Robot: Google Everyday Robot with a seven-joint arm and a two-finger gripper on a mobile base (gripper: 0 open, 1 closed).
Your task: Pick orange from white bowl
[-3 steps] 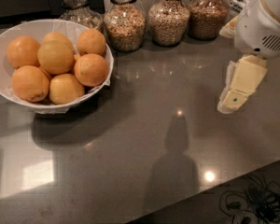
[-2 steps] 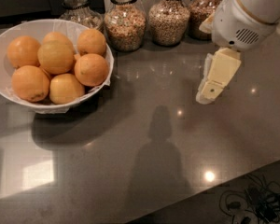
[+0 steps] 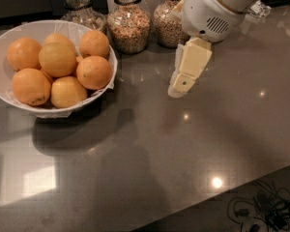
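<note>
Pincer (image 3: 180,87): hangs over the grey surface (image 3: 150,168), at 3 o'clock of the white bowl (image 3: 1,45); it is fully open.
Orange (image 3: 58,59): on top of the pile, near bowl centre, touching the other oranges (image 3: 94,72).
Approach: travel toward 9 o'clock, clear the rim, descend vertically, centre on the pale fruit only.

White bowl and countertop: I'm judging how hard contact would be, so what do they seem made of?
White bowl: probably glazed ceramic or plastic, smooth and opaque; a thin papery liner shows at its rim. Countertop: dark grey polished stone or laminate, mirroring bright light spots. The gripper hangs above it, right of the bowl.
</note>
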